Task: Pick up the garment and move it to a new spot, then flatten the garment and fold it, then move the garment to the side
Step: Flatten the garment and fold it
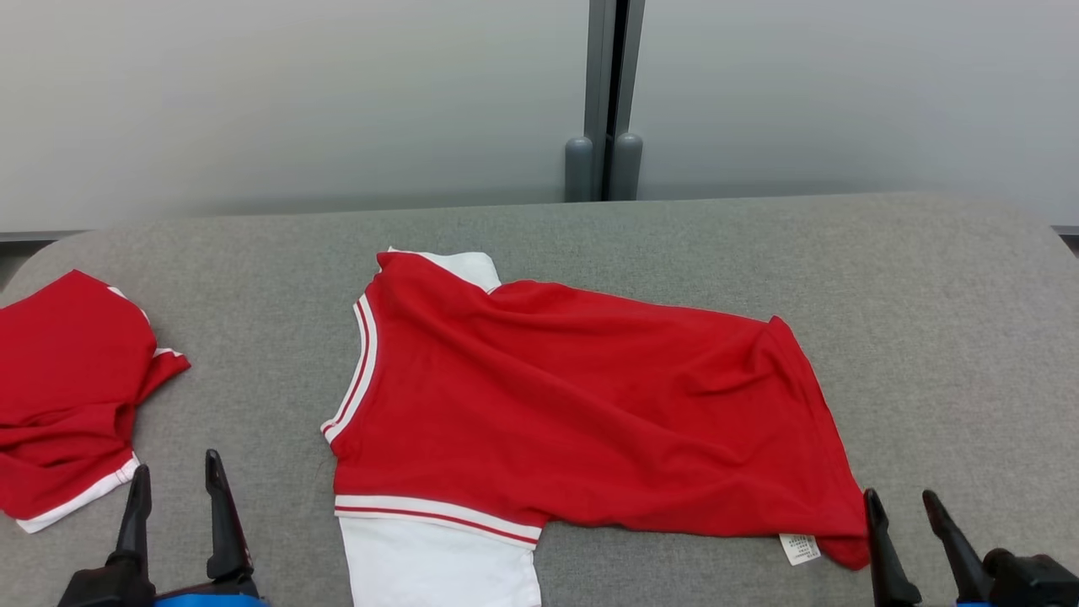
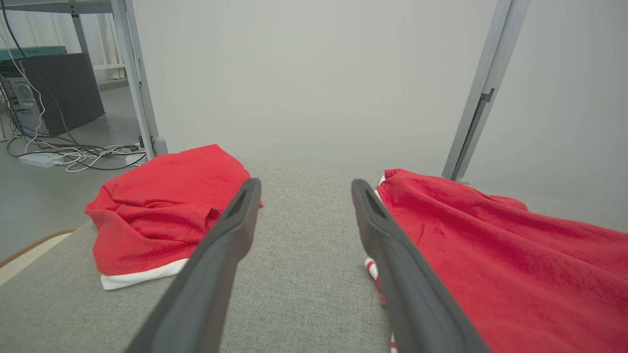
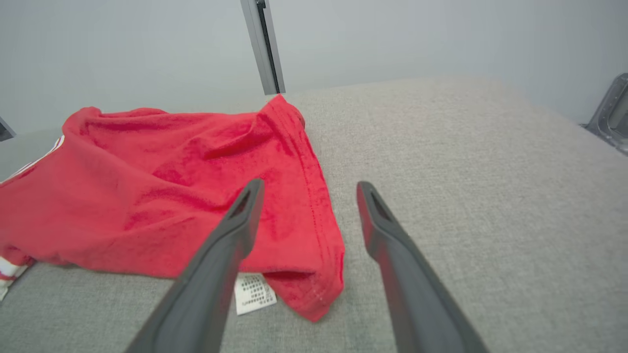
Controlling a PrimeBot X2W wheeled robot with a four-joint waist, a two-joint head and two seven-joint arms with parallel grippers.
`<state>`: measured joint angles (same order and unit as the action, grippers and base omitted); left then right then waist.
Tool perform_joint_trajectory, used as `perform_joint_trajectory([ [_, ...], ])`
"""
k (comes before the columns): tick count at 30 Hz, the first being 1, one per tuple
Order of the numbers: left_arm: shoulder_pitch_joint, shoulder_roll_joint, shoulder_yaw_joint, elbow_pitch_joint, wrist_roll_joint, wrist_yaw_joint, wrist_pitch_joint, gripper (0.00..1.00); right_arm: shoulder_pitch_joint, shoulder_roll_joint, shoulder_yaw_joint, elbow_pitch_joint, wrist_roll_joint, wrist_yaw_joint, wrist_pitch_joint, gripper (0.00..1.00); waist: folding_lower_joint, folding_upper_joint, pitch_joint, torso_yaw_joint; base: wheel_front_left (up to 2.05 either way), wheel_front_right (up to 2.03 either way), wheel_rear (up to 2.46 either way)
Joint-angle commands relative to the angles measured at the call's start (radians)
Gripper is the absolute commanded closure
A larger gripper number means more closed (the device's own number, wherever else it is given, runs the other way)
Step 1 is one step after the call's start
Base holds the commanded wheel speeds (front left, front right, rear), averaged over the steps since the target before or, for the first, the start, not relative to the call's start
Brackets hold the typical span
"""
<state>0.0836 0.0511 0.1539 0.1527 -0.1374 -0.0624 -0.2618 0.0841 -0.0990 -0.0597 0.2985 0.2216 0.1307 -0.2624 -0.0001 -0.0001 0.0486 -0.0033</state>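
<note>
Looking down from my head, I see my left gripper point(image 1: 177, 465) at the lower left with both fingers spread wide and nothing between them, over bare grey cloth of the table point(image 1: 927, 287). My right gripper point(image 1: 900, 499) at the lower right is also wide apart and holds nothing; its tips stand just beside the near right corner of the garment point(image 1: 582, 405), close to a small white label point(image 1: 799, 548). The garment, red with white sleeves and striped trim, lies spread in the middle of the table, wrinkled, with one white sleeve point(image 1: 438, 565) pointing toward me. On my left, well apart from it, a second red garment point(image 1: 59, 388) lies crumpled at the table edge. Behind the table stands a pale wall with a grey post point(image 1: 607, 93).
</note>
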Motion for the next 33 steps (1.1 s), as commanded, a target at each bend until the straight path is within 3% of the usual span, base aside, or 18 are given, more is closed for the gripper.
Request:
perform_joint_trajectory([
  [1, 0.012, -0.001, -0.003, 0.004, 0.015, -0.006, -0.004, 0.00, -0.007, 0.009, -0.002, -0.025, -0.009, 0.000, -0.004, 0.00, 0.0001, 0.0001, -0.008, 0.000, 0.00, 0.00, 0.00],
  [12, 0.026, 0.005, -0.033, 0.030, 0.091, -0.022, -0.004, 0.00, 0.027, 0.040, 0.041, -0.149, -0.039, 0.000, -0.004, 0.00, 0.0001, 0.0001, -0.050, 0.021, 0.00, 0.00, 0.00],
  [33, 0.008, 0.010, -0.078, 0.099, 0.066, -0.043, -0.004, 0.00, 0.042, 0.048, 0.074, -0.102, -0.072, 0.000, -0.004, 0.00, 0.0001, 0.0001, -0.068, 0.034, 0.00, 0.00, 0.00],
])
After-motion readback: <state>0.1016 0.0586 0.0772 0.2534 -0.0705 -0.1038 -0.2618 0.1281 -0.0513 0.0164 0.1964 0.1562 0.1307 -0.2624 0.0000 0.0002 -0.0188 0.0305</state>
